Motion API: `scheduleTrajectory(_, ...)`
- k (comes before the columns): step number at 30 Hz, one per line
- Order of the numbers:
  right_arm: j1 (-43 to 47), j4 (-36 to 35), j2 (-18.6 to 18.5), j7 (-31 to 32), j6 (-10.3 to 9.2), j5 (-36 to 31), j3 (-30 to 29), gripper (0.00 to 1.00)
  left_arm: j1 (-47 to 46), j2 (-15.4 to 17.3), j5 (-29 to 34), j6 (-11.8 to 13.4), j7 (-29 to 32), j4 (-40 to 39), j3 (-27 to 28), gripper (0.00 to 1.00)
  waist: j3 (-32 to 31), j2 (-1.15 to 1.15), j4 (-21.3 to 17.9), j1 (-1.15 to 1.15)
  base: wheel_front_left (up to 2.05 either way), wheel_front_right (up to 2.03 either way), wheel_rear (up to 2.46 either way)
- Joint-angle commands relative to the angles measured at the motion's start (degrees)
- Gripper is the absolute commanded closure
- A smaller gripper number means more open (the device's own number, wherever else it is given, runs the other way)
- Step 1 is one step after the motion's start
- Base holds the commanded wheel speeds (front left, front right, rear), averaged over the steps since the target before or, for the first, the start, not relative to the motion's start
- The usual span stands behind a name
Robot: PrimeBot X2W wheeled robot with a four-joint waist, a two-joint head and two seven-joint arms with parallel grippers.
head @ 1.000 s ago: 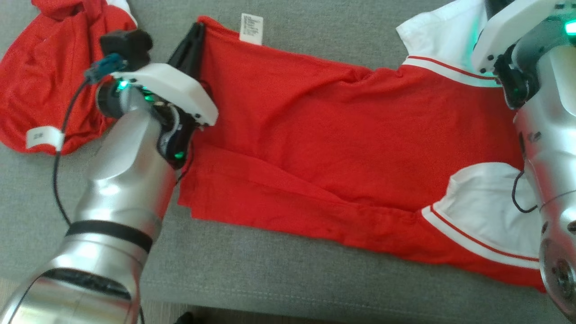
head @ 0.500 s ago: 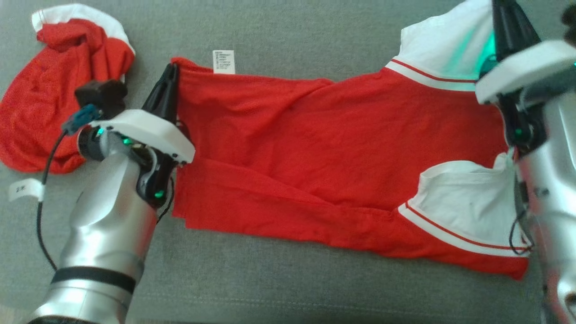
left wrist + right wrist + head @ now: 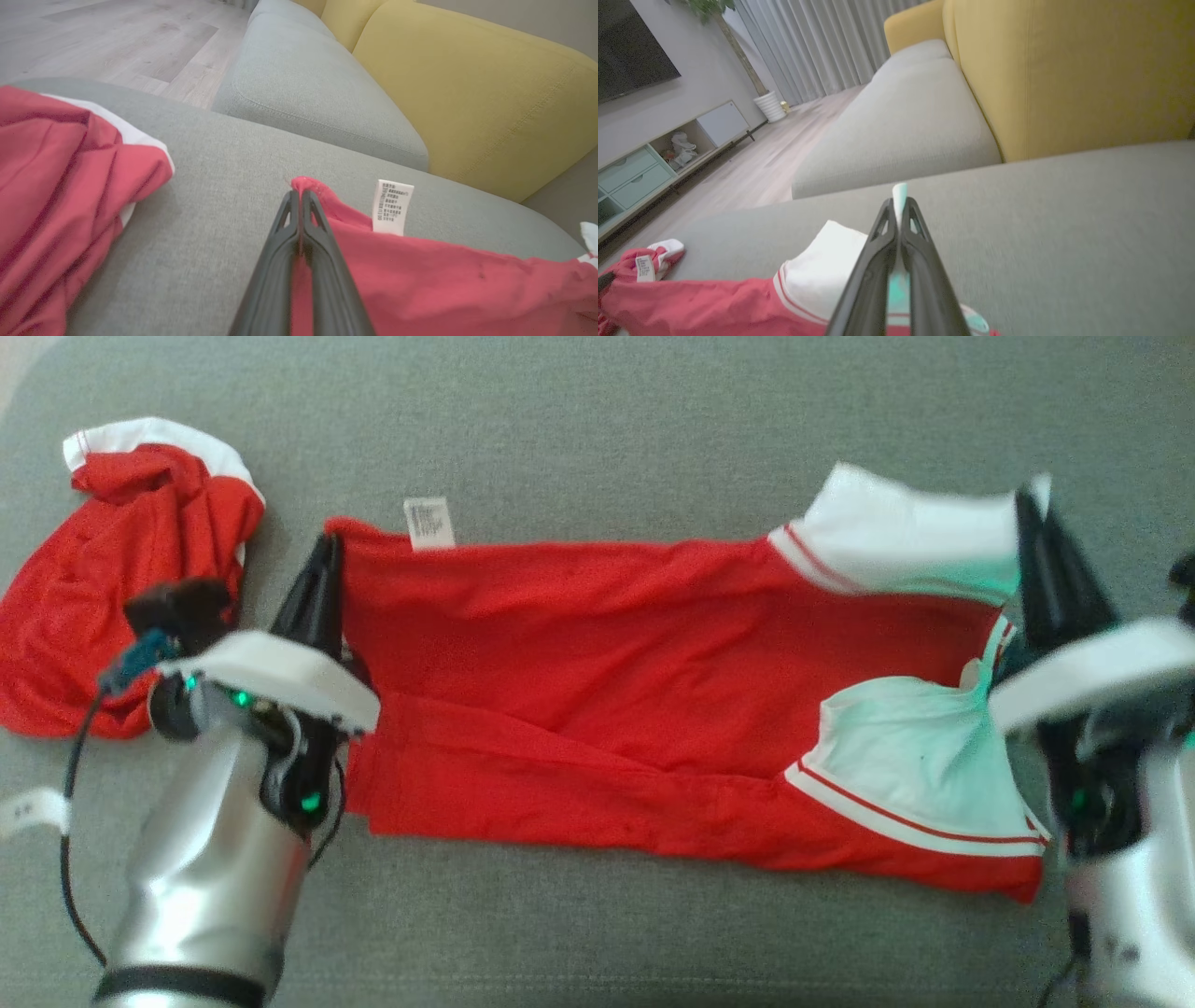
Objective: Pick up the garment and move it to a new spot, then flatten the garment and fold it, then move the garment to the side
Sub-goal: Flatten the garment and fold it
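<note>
Garment (image 3: 597, 681) in closed fingers (image 3: 313, 593), both arms

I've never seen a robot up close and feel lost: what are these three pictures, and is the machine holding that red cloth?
This is a two-armed robot. The picture from above comes from a camera on its head, looking down on a grey sofa cushion. The other two come from cameras on its wrists, each looking along that arm's two dark fingers. A red and white garment lies stretched across the cushion. Yes, it is held: the left gripper is shut on its red corner, beside the care label, and the right gripper is shut on its white end. A second red garment lies crumpled further left.
</note>
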Motion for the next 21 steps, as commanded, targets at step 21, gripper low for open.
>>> scheduleTrajectory(21, 25.3, -8.5, 6.0, 4.0, 0.39, -0.2, -4.3, 0.83, 17.8, 3.1, -4.2, 3.1, 4.1, -10.5, 1.8, 0.97, -3.0, 0.0, -0.9, 0.0, 0.0, 0.0, 0.0)
